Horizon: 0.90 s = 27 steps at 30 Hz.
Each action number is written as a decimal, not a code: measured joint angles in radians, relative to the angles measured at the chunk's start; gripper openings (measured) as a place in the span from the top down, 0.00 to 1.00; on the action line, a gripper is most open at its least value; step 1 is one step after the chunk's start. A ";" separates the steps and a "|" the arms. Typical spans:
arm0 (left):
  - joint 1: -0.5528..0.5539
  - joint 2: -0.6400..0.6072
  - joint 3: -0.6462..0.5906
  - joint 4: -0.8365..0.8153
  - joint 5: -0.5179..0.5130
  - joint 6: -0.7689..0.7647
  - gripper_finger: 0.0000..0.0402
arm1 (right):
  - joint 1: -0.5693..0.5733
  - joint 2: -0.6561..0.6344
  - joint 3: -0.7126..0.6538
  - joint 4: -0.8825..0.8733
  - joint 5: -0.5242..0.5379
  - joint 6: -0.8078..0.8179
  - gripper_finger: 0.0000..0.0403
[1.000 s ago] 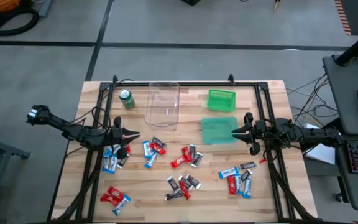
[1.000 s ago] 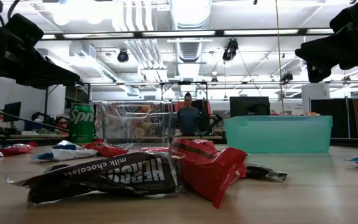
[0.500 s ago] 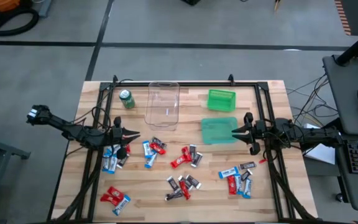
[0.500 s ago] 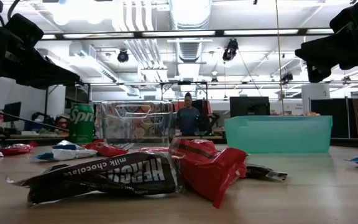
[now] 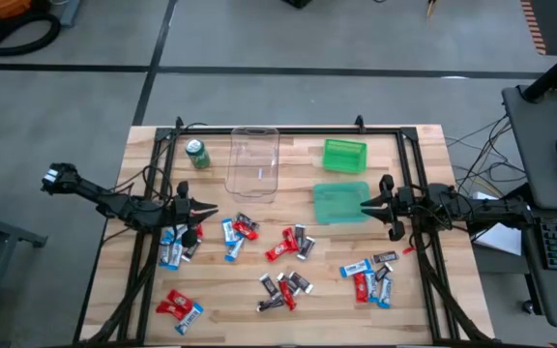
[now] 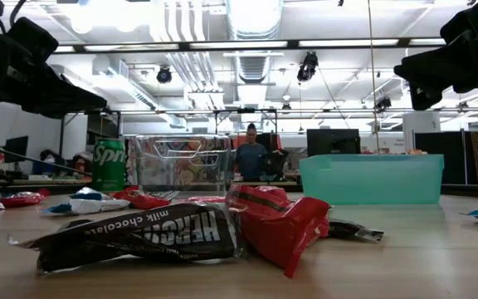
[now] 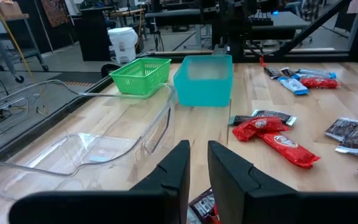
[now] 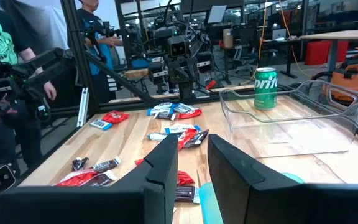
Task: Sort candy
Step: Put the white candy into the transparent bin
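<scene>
Worktop [image 5: 424, 290]: pale wood planks, matt. Candy [image 6: 181, 232]: crinkly glossy wrappers. Clear bin [image 5: 253, 162]: transparent glossy plastic. Teal bin [image 6: 372, 178]: translucent matt plastic. Green basket [image 7: 140, 76]: plastic mesh.
</scene>
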 joint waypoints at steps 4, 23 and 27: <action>0.000 0.001 0.000 0.119 0.047 -0.153 0.90 | 0.000 0.000 0.000 0.000 0.000 0.000 0.79; 0.000 0.058 0.000 0.460 0.075 -0.147 0.90 | 0.000 0.000 0.000 0.077 0.036 0.289 0.81; 0.000 0.076 0.000 0.458 0.063 -0.150 0.90 | 0.000 0.000 0.000 0.076 0.036 0.278 0.80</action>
